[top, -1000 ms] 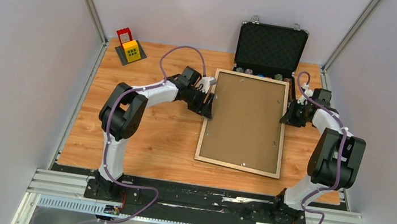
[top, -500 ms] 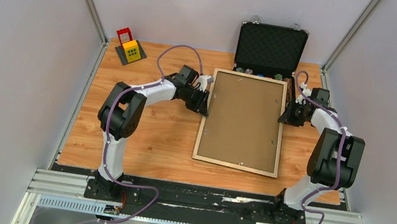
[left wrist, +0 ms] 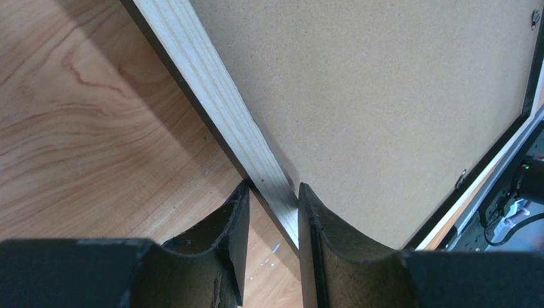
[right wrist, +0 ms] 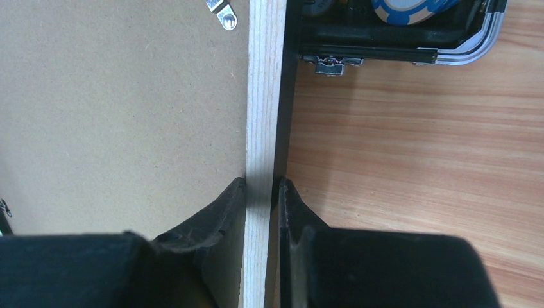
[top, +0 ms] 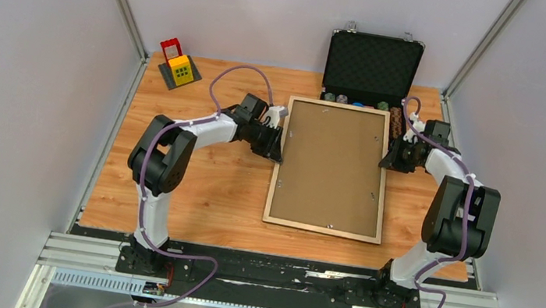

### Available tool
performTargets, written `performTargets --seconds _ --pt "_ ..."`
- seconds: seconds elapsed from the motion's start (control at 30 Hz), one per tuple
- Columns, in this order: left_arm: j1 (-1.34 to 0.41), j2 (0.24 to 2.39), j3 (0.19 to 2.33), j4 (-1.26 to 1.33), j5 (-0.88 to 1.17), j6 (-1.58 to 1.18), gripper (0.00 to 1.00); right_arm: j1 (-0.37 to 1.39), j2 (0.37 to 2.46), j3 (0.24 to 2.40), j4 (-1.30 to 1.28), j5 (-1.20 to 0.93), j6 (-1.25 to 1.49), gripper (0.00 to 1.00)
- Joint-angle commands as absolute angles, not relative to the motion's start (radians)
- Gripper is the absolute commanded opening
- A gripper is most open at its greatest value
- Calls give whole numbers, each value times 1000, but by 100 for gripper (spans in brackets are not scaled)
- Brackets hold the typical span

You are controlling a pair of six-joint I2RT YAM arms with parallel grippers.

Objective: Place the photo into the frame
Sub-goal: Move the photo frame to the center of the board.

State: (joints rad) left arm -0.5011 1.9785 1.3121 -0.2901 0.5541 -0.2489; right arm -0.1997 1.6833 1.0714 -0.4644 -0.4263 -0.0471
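Our left gripper (left wrist: 272,192) is clamped on the frame (left wrist: 215,102) at its left rail, our right gripper (right wrist: 262,186) at its right rail. We see the backing board (top: 331,165) facing up.

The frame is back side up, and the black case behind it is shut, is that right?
Not quite. The black case is open, with its lid standing up, as the top external view shows. The frame is indeed back side up.
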Motion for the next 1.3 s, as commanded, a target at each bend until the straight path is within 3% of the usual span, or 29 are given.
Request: performTargets --seconds 0.0,0.2,0.33,0.43,0.57,0.73,1.27 --pt "-520 1961 1296 -261 609 -264 27 -169 1676 1060 -443 -551 -32 0" --pt "-520 1975 1297 -251 611 -294 14 -169 1683 1064 -445 -543 -34 5" --pt "-521 1964 1288 -239 608 -313 1 -169 1685 1076 -448 -535 -28 21" --pt "-521 1959 1282 -236 594 -321 0 -169 1685 1097 -455 -528 -21 36" --pt "-520 1956 1274 -235 584 -324 0 -169 1685 1133 -465 -503 -19 49" --pt "-522 1954 1276 -236 584 -325 0 -169 1688 1197 -474 -461 -21 54" --pt "-521 1941 1276 -240 575 -319 0 -124 1823 1393 -490 -269 -64 56"
